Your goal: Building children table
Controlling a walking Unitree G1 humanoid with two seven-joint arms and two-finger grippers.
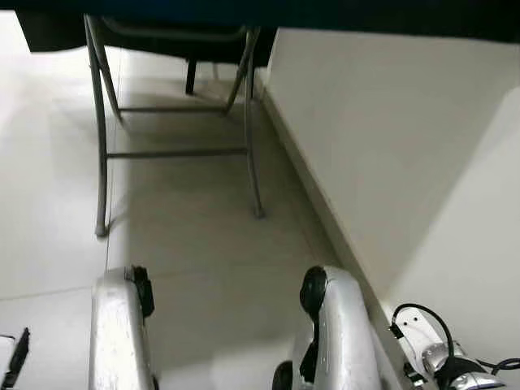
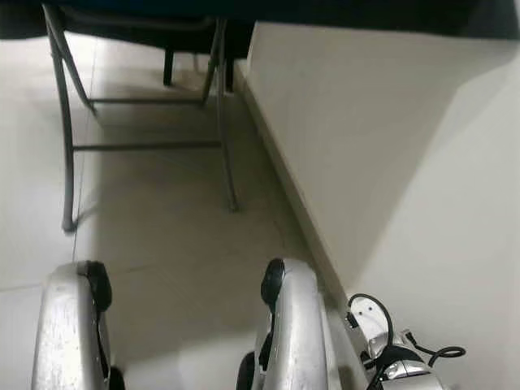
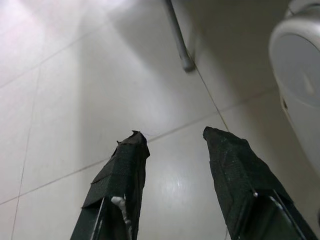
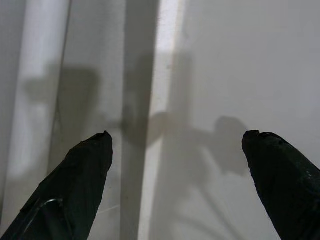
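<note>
Left claw (image 3: pixel 172 150) hangs low over the floor, its two black cloth-wrapped fingers (image 3: pixel 122 172) spread a moderate way apart, nothing between them. Below it lies pale glossy tile floor (image 3: pixel 75 90) crossed by thin grout lines, with the rounded foot of a grey metal leg (image 3: pixel 178 40) ahead of the fingertips. Right claw (image 4: pixel 177 145) is wide open and empty too, its fingers framing a plain off-white wall (image 4: pixel 240 75) with soft shadows on it.

From the head cameras, both silver legs of the robot show at the bottom, the right arm (image 1: pixel 337 333) at the lower right. Straight ahead stands a tubular metal frame (image 1: pixel 175 152), grey and slim, its curved legs joined by two horizontal crossbars, the top lost under a dark edge. Whether this is the children's table or a chair I cannot tell. No loose table parts can be made out on the floor.

The relation that matters, as I judge it: the frame lies forward of both claws, well apart from them, slightly toward the left, so the left arm is nearer. Its legs run upright, its bars run crosswise. The wall (image 1: pixel 390 146) runs close along the right, limiting that arm's swing. Closing the gap to the frame looks like the next need.
</note>
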